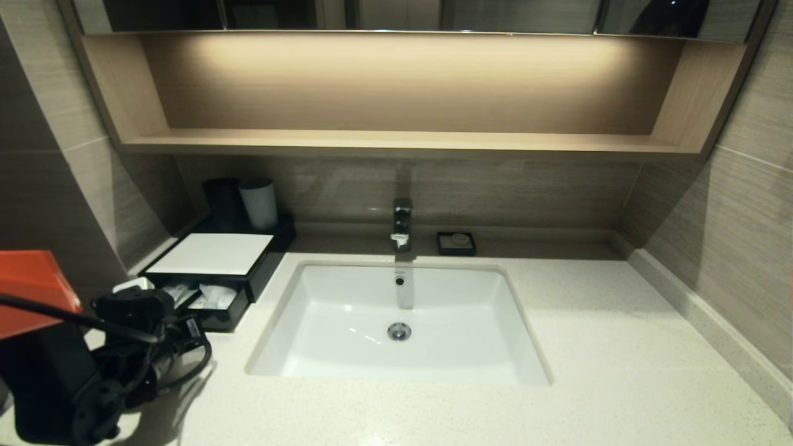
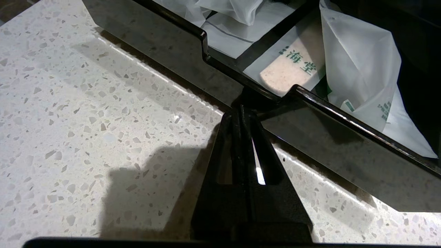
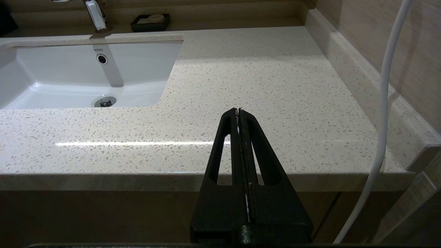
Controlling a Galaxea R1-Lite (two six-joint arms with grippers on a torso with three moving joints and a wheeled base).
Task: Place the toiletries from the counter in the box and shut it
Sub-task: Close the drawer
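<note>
The black box (image 1: 267, 267) with a white top panel stands at the back left of the counter (image 1: 619, 347). Its front drawer (image 1: 218, 319) is pulled out. White plastic-wrapped packets (image 1: 214, 296) lie inside it. In the left wrist view one packet has green print (image 2: 293, 67) and another is crumpled clear-white (image 2: 361, 69). My left gripper (image 2: 243, 107) is shut and empty, its tips against the notch in the drawer's front wall (image 2: 344, 151); it also shows in the head view (image 1: 195, 327). My right gripper (image 3: 238, 111) is shut and empty, well above the counter's height, off its front right edge.
The white sink (image 1: 396, 322) lies in the middle of the counter, with the tap (image 1: 401, 224) behind it. A small black soap dish (image 1: 456, 243) sits right of the tap. Two cups (image 1: 259, 203) stand behind the box. A white cable (image 3: 384, 103) hangs beside my right gripper.
</note>
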